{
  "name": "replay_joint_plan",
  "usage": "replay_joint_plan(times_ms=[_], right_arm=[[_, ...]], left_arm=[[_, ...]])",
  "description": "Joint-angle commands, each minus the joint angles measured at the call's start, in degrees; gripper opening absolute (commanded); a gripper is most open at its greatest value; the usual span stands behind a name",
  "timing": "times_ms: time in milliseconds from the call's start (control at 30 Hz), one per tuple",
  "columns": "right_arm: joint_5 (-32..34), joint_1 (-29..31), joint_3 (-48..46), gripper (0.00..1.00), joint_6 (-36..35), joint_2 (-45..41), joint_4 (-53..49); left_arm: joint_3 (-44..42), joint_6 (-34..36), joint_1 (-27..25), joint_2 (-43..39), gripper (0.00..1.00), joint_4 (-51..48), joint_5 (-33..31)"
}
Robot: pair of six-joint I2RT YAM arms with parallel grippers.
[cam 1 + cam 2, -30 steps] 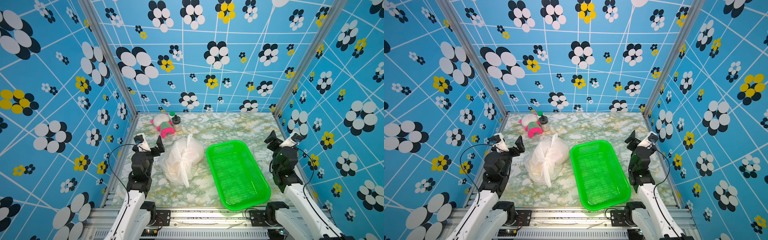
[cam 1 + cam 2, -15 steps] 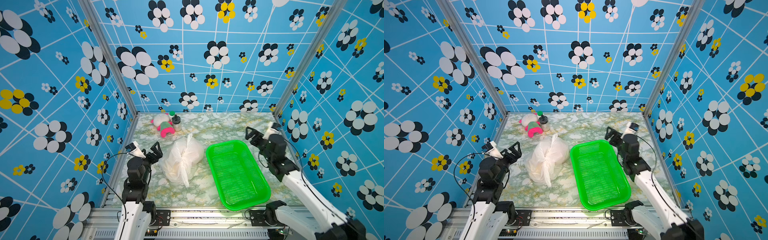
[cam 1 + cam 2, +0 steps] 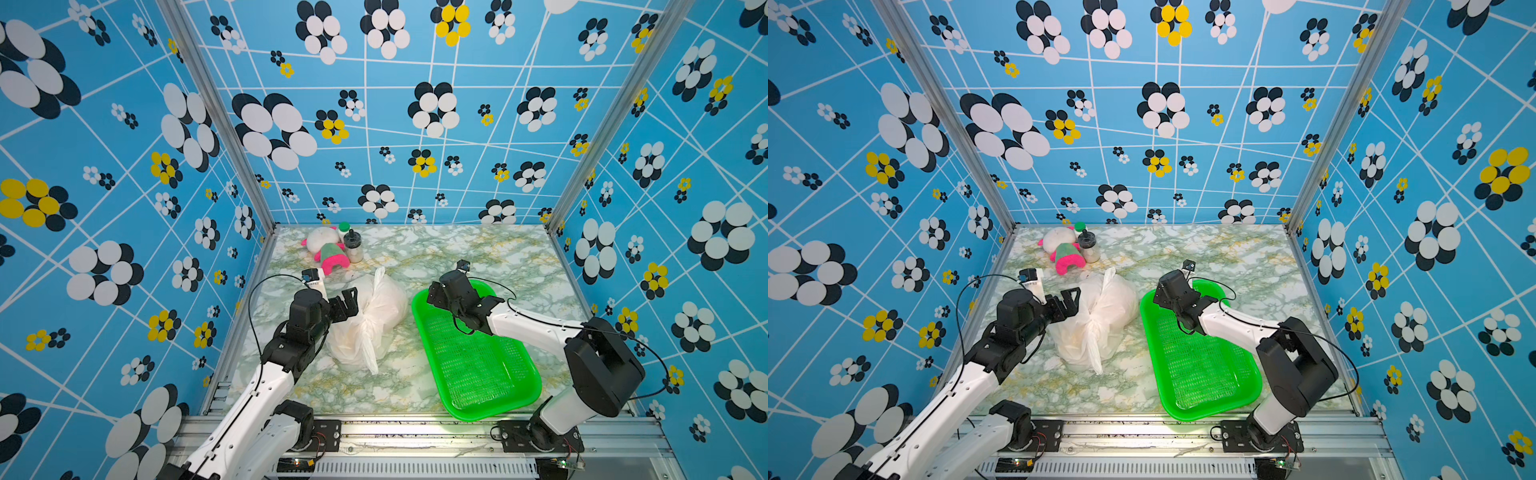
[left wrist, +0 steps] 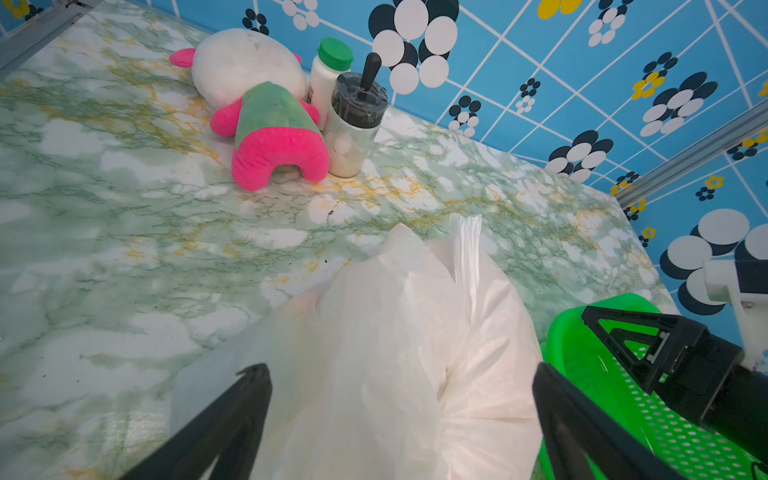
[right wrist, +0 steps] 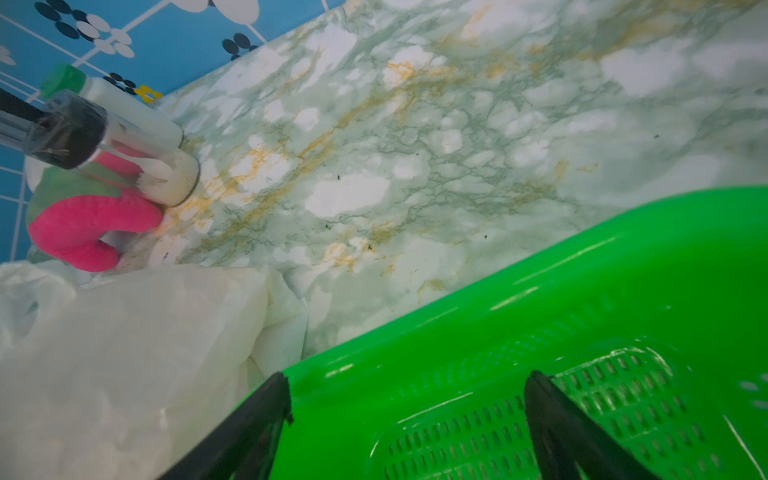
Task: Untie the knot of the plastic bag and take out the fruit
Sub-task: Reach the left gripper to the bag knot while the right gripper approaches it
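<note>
The white plastic bag (image 3: 376, 316) (image 3: 1100, 316) lies tied on the marble table, left of the middle. Its knot (image 3: 367, 332) sits on top, with one strap end pointing to the back wall and one to the front. The fruit is hidden inside; only a faint yellowish tint shows through the plastic. My left gripper (image 3: 348, 305) (image 3: 1068, 305) is open at the bag's left side, and the bag fills the space between its fingers in the left wrist view (image 4: 395, 374). My right gripper (image 3: 435, 296) (image 5: 407, 384) hangs open over the green basket's far left corner, just right of the bag.
The green mesh basket (image 3: 478, 365) (image 3: 1200, 365) stands empty right of the bag. At the back left lie a pink, green and white plush toy (image 3: 326, 249), a white bottle with a green cap (image 3: 344, 227) and a clear jar with a black lid (image 3: 353, 246).
Both arms have swung in from the table's sides. The left gripper has come up against the bag's left side. The right gripper has crossed to the basket's far left corner.
</note>
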Motion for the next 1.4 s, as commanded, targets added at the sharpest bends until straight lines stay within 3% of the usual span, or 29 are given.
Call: replay_joint_plan(times_ms=[0, 200, 467, 800, 900, 1067, 1233, 1367], right_arm=[[0.28, -0.73, -1.39, 0.91, 3.02, 2.29, 4.21], [-4.35, -7.25, 0.82, 0.90, 2.18, 7.97, 6.60], [-5.33, -13.96, 6.01, 0.90, -3.09, 14.28, 9.11], [-3.69, -18.13, 10.39, 0.89, -12.68, 13.01, 3.85], [-2.98, -16.06, 12.10, 0.88, -15.97, 8.47, -0.38], [2.76, -5.25, 10.00, 0.88, -28.10, -2.69, 0.71], [-5.88, 6.30, 6.40, 0.89, -41.10, -9.45, 6.61], [-14.42, 12.25, 6.03, 0.92, -43.92, -8.66, 9.04]], left_arm=[[2.86, 2.55, -0.87, 1.23, 0.99, -0.71, -3.76], [2.98, 3.29, -1.28, 2.50, 0.99, 1.33, -4.86], [5.08, 4.21, -1.28, 6.69, 0.99, 2.61, -5.03], [7.89, 3.12, -1.20, 7.82, 0.99, -5.27, -7.79], [7.71, 3.42, -1.28, 6.25, 0.99, -8.49, -7.36], [5.94, -1.06, -1.74, 0.62, 0.99, -16.21, -5.22], [0.99, -4.40, -3.13, -10.38, 0.99, -17.33, -2.22], [-0.41, -5.74, -3.25, -16.06, 0.99, -20.48, -2.89]])
